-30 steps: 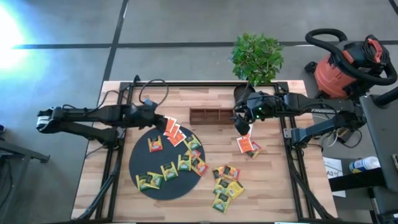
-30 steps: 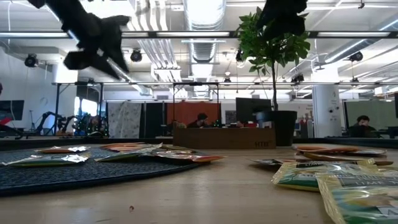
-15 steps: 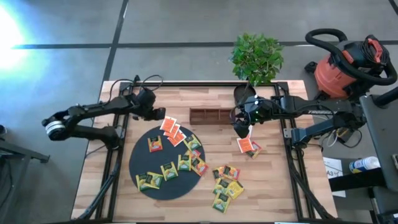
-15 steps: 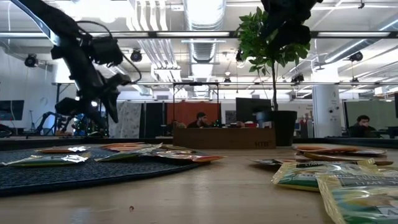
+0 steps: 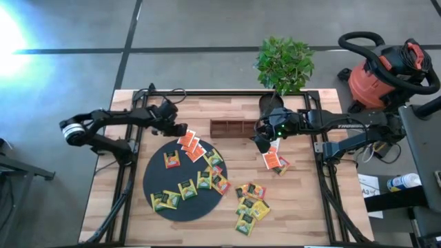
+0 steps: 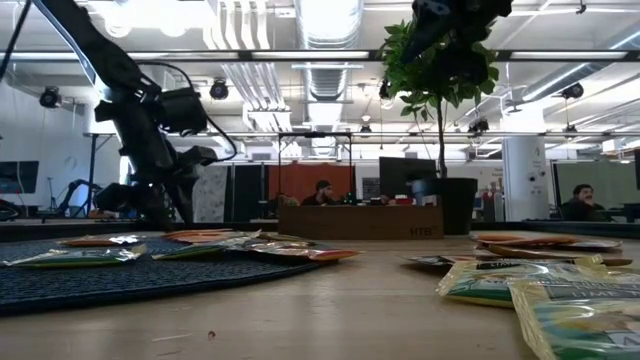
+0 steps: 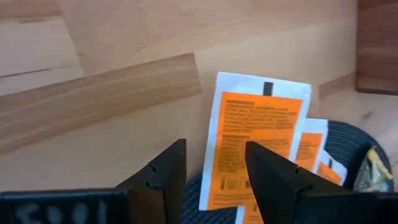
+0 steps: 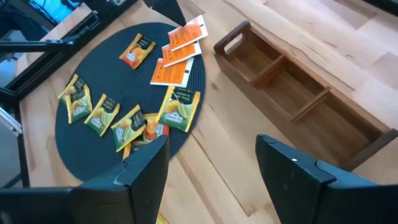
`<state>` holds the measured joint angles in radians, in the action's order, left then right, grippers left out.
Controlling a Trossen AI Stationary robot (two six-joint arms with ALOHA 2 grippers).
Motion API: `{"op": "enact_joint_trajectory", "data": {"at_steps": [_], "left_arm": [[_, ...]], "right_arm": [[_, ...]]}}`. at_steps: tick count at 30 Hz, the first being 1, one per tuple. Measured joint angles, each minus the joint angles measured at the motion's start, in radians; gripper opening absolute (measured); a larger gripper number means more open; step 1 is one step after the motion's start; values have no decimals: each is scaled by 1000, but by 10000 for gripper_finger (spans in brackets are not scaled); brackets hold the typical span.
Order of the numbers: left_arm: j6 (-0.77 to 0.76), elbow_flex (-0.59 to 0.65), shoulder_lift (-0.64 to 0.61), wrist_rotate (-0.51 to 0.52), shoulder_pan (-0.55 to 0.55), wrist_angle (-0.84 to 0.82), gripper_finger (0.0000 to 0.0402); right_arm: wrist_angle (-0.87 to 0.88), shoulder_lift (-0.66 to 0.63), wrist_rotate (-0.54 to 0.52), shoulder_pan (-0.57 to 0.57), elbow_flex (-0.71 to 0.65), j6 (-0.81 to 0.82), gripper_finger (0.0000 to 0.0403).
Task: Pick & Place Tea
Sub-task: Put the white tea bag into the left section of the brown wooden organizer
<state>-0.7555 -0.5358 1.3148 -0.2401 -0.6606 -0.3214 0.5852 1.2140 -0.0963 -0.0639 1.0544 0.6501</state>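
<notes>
The left gripper [image 5: 178, 129] was positioned low over the table [image 5: 303, 207], at the far left edge of the black mat [image 5: 155, 179], just beside the white-and-orange sachets [image 5: 191, 146]. In the left wrist view its two dark fingers [image 7: 277, 177] stood apart with the nearest white-and-orange sachet [image 7: 255, 146] between them, lying flat, partly on the wood and partly overlapping the mat's rim.

On the mat lay one orange-red sachet [image 5: 172, 160] near its left part, and a row of green and yellow sachets [image 5: 186, 189] running from its near left edge toward its right edge.

The wooden compartment box [image 5: 233, 127] stood at the far middle of the table, between the two grippers, with its compartments empty in the right wrist view [image 8: 292, 93].

A loose cluster of yellow, green and orange sachets [image 5: 249, 205] lay on the bare wood to the right of the mat.

The right gripper [image 5: 262, 138] hovered above the table at the right end of the box, its fingers [image 8: 292, 171] spread wide and holding nothing. Three sachets [image 5: 275, 162] lay on the wood just beside it. A potted plant [image 5: 284, 65] stood at the far edge.
</notes>
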Motion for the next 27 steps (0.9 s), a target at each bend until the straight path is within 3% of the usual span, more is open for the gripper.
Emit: {"op": "enact_joint_trajectory", "data": {"at_steps": [17,27], "left_arm": [[45,0,72,-8,12,146,147],[110,-2,123,2,24,174,72]], "right_arm": [[-235,1,0,0,-100,78,235],[-314,39,-1,0,-122,109,235]]}}
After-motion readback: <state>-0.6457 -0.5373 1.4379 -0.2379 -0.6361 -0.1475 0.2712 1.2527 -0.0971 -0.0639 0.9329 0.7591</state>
